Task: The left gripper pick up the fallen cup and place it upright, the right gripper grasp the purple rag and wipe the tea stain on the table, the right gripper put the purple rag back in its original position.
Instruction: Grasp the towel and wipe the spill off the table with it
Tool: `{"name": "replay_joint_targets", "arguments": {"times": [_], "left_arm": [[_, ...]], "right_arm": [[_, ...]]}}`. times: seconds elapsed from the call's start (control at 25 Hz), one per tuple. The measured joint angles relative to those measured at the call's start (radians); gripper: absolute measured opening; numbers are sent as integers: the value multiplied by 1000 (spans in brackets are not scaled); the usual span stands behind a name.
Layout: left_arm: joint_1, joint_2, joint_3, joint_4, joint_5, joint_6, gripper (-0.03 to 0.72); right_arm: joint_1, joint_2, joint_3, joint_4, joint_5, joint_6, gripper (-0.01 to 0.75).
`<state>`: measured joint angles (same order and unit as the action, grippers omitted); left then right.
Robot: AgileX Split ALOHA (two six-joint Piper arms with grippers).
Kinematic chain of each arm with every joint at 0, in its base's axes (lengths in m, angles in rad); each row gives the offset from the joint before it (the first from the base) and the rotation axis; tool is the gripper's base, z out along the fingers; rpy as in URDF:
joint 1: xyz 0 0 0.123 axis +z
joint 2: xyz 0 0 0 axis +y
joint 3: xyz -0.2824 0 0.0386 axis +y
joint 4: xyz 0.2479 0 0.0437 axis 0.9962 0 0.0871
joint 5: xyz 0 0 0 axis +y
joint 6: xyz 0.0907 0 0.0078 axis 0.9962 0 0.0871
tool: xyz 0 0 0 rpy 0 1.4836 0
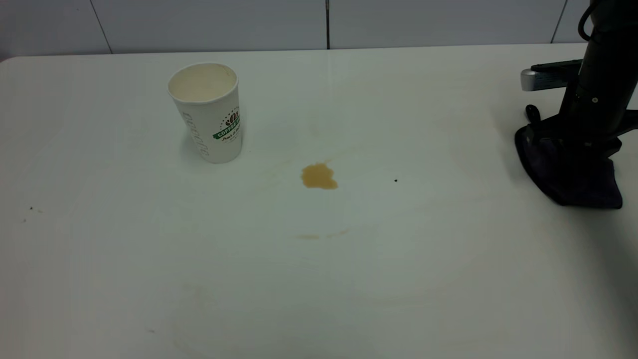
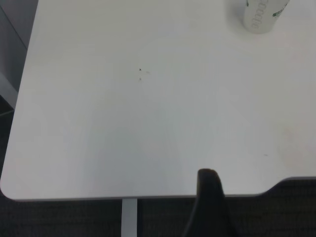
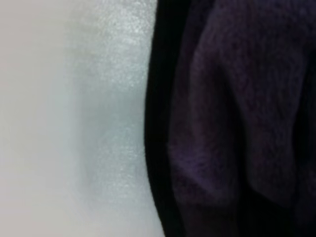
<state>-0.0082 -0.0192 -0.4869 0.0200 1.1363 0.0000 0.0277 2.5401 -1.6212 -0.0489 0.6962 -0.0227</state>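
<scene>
The cup (image 1: 209, 112) stands upright on the table (image 1: 319, 279) at the back left, open mouth up; its lower part also shows in the left wrist view (image 2: 261, 17). The tea stain (image 1: 319, 176) lies near the table's middle, with faint tan smears in front of it. The purple rag (image 1: 573, 174) lies at the table's right edge. My right gripper (image 1: 573, 137) is pressed down onto its back part, and the rag (image 3: 237, 123) fills the right half of the right wrist view. My left gripper (image 2: 242, 200) hangs empty over the table's near left edge, far from the cup, with one finger (image 2: 210, 197) showing.
A tiny black speck (image 1: 396, 180) lies right of the stain. Small dark specks (image 1: 31, 208) lie near the left edge. A grey wall runs behind the table.
</scene>
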Motion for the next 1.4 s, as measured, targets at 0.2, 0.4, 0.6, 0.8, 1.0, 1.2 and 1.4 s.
{"name": "replay_joint_targets", "arguments": {"times": [0.2,0.4,0.6,0.8,1.0,1.2,1.4], "left_arm": [[0,0,0,0,0,0,586],[0,0,0,0,0,0,586],[0,0,0,0,0,0,586],[0,0,0,0,0,0,586],[0,0,0,0,0,0,586],[0,0,0,0,0,0,586],[0,0,0,0,0,0,586]], "right_arm": [[69,12,-52,11,16,-51,81],[221,37,-138,69,44,-51,81],[378,47,-168,131,52,-51,81],[516,49,-168,177,61,-50,79],[628,51,-168,218,12,-49,79],[673,62,-172,255,-95,-40,79],[656,106,-246,267,-107,-36,79]]}}
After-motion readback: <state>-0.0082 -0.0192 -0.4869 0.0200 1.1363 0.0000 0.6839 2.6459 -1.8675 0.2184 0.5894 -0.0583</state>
